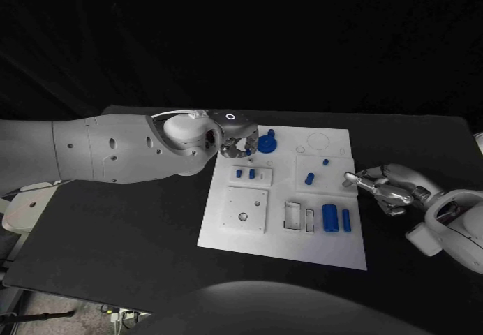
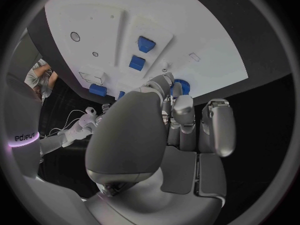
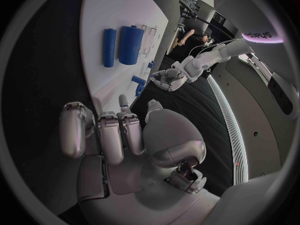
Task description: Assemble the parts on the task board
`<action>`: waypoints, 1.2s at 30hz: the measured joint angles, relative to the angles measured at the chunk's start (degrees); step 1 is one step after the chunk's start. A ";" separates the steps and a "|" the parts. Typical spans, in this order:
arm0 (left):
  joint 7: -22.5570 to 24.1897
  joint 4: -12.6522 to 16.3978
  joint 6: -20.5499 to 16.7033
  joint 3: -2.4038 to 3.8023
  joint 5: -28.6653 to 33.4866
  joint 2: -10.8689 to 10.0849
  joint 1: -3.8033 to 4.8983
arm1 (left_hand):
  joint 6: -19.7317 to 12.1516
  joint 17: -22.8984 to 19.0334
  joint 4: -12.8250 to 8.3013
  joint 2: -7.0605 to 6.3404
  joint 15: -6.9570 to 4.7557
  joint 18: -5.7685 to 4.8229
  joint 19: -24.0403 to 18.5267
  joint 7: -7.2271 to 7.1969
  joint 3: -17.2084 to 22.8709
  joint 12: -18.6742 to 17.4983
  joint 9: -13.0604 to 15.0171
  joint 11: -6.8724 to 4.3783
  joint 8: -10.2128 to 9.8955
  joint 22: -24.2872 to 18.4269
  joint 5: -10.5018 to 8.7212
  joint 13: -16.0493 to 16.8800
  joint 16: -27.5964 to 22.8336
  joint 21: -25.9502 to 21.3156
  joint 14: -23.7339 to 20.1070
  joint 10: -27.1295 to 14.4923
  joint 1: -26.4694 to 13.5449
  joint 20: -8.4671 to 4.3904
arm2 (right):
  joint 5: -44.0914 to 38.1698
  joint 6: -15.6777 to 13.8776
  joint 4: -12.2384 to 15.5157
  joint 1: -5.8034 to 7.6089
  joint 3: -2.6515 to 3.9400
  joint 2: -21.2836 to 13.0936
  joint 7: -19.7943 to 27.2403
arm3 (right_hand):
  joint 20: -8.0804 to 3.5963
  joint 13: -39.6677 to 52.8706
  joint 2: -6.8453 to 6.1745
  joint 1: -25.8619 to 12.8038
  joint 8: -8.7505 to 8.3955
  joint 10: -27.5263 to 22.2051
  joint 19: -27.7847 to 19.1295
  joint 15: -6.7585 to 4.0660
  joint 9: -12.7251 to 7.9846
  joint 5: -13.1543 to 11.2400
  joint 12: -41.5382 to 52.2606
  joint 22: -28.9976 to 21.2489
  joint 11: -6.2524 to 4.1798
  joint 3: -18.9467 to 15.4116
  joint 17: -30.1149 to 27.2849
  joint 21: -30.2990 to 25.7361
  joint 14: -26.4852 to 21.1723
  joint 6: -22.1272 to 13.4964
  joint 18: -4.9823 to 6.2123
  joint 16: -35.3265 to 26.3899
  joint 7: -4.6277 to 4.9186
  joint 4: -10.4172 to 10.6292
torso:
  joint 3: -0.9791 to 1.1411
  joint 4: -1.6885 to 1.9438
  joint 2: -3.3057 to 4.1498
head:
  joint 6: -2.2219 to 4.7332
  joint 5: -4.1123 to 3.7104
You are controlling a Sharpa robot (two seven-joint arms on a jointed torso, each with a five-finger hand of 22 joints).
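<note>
The white task board (image 1: 287,237) lies mid-table. A round blue ribbed part (image 1: 268,144) stands at its far edge, and my left hand (image 1: 239,146) is right beside it, thumb and a fingertip (image 2: 177,91) pinching a separate small blue piece. Two small blue blocks (image 1: 245,173) sit in a raised plate, and two more small pieces (image 1: 310,179) stand further right. Two blue cylinders (image 1: 336,218) lie near the right edge. My right hand (image 1: 382,188) hovers at that edge, holding nothing, with fingers extended (image 3: 112,135).
A square white plate with a hole (image 1: 246,209) and two rectangular slots (image 1: 299,215) are on the board's near half. Black table (image 1: 121,237) surrounds the board. My left forearm (image 1: 111,150) stretches across the table's left side.
</note>
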 measured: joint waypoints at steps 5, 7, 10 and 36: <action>-0.17 -0.14 0.49 -0.01 0.23 0.14 -0.23 | -0.20 -0.27 0.08 0.00 -0.20 0.00 0.00 0.20 0.07 -0.22 -0.09 0.09 -0.10 0.00 0.00 -0.09 0.00 -0.34 -0.20 -0.08 0.00 0.00 | 0.01 0.00 0.00 -0.02 0.00 -0.04 0.00 | 0.00 0.00 0.00 0.00 0.00 0.00 0.00 0.00 -0.05 0.00 0.00 0.00 0.00 0.00 0.00 0.00 0.00 0.00 0.00 0.00 0.00 0.00 | 0.00 0.00 -0.03 | 0.00 -0.21; -0.22 -0.18 0.60 -0.01 0.30 0.17 -0.27 | -0.21 -0.32 0.08 0.00 -0.20 0.00 0.00 0.20 0.07 -0.22 -0.13 0.21 -0.10 0.00 0.00 -0.09 0.00 -0.34 -0.20 -0.20 0.00 0.00 | 0.02 0.01 -0.01 -0.03 0.00 -0.01 0.00 | 0.00 0.00 0.00 0.00 0.00 0.00 0.00 0.00 -0.05 0.00 0.00 0.00 0.00 0.00 0.00 0.00 0.00 0.00 0.00 0.00 0.00 0.00 | 0.00 -0.01 -0.04 | 0.00 -0.22; -0.27 -0.22 0.67 -0.01 0.38 0.28 -0.31 | -0.21 -0.32 0.08 0.00 -0.20 0.00 0.00 0.20 0.07 -0.22 -0.14 0.21 -0.10 0.00 0.00 -0.15 0.00 -0.34 -0.20 -0.21 0.00 0.00 | 0.02 0.01 -0.03 -0.05 0.00 0.01 0.00 | 0.00 0.00 0.00 0.00 0.00 0.00 0.00 0.00 -0.05 0.00 0.00 0.00 0.00 0.00 -0.01 0.00 0.00 0.00 0.00 0.00 0.00 0.00 | -0.01 -0.01 -0.05 | 0.00 -0.22; -0.29 -0.72 1.27 -0.01 1.14 0.81 -0.41 | -0.40 -0.69 0.07 -0.01 0.00 0.00 0.00 0.00 0.07 -0.22 -0.27 0.21 -0.12 -0.02 0.00 -0.19 -0.27 -0.56 -0.41 -0.21 0.01 0.00 | 0.07 0.08 -0.18 -0.27 0.00 0.20 0.02 | 0.00 0.00 0.00 0.00 0.00 0.00 0.00 0.00 -0.04 0.00 0.00 0.04 0.00 0.00 -0.02 -0.22 0.00 0.00 0.00 0.00 0.00 0.00 | 0.03 -0.07 -0.07 | 0.00 -0.23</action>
